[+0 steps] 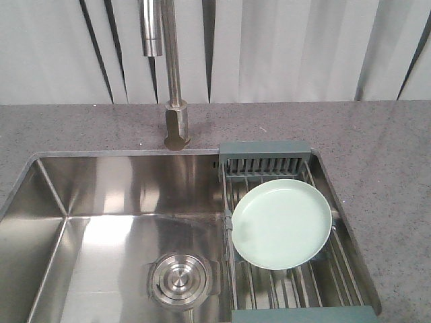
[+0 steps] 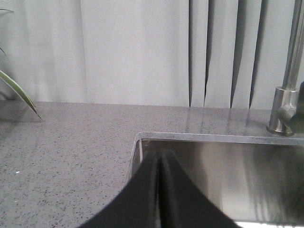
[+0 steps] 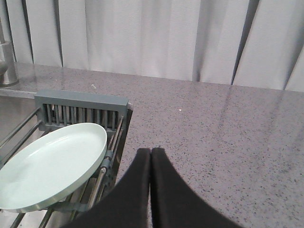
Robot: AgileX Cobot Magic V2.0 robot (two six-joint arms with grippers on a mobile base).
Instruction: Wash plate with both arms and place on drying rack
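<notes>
The pale mint-green plate (image 1: pixel 281 222) lies on the bars of the drying rack (image 1: pixel 266 156), which spans the right end of the sink. The plate also shows in the right wrist view (image 3: pixel 50 164), tilted a little on the rack (image 3: pixel 80 110). My right gripper (image 3: pixel 150 151) is shut and empty, over the countertop just right of the rack. My left gripper (image 2: pixel 159 153) is shut and empty, held level well short of the sink's far left corner. Neither arm shows in the front view.
The steel sink basin (image 1: pixel 128 222) with a round drain (image 1: pixel 179 279) lies left of the rack. A steel tap (image 1: pixel 176 101) stands behind it. Grey speckled countertop (image 3: pixel 223 128) runs all round. A plant leaf (image 2: pixel 16 90) hangs at the left.
</notes>
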